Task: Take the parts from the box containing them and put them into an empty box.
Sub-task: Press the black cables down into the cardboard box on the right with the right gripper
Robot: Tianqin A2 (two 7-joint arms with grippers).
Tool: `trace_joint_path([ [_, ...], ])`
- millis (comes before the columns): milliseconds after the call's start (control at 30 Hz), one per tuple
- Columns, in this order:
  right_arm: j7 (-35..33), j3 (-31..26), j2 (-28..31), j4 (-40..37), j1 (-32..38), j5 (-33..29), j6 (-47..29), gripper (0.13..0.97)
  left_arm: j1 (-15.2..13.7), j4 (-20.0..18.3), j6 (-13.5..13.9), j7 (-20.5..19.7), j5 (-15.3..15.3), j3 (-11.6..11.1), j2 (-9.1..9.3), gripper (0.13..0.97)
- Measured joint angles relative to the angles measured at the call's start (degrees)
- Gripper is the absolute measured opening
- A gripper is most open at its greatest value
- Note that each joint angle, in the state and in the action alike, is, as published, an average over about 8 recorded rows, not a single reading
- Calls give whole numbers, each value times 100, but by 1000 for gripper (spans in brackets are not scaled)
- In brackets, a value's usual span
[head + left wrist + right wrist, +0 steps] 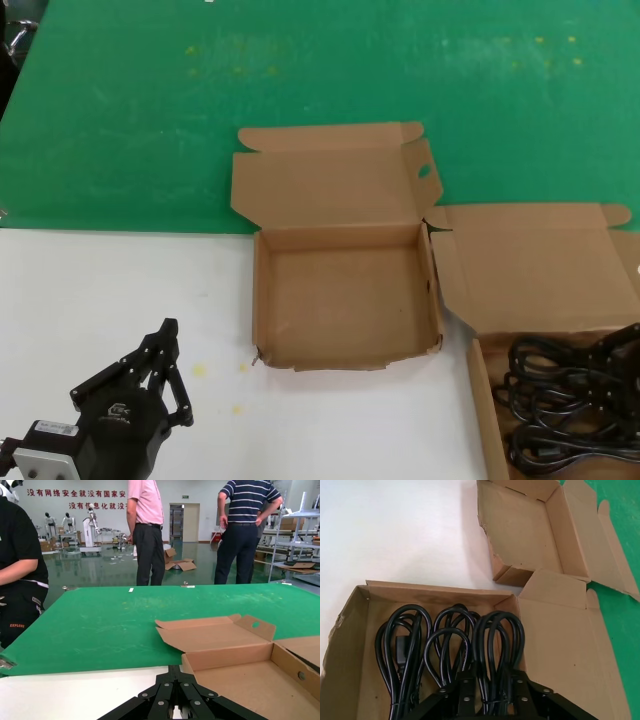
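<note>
The left hand waits low over the white part of the surface, near the front left corner. Its fingers sit close together, in a narrow pinch, and it holds nothing. It is well apart from the cords.

In the middle of the surface sits the empty box. Its lid lies back on the green mat, toward the far edge, and one lid tab has an oval hole. Nothing is inside it.

Just beside it, at the front right corner of the surface, is the full box. The cords lie in it as looped black bundles side by side. Their long way runs from left to right.

The right hand is right over the cords, with its fingers spread wide around one bundle, but not pinching it yet. This hand is much nearer the cords, so it looks best placed to take one. From there the empty box lies to the left and a bit farther back.
</note>
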Motion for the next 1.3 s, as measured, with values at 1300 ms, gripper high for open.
trace_joint_path([
  [1300, 420, 171, 157, 630, 59, -13, 148, 150, 0, 0, 0, 0, 0, 0, 0, 133],
])
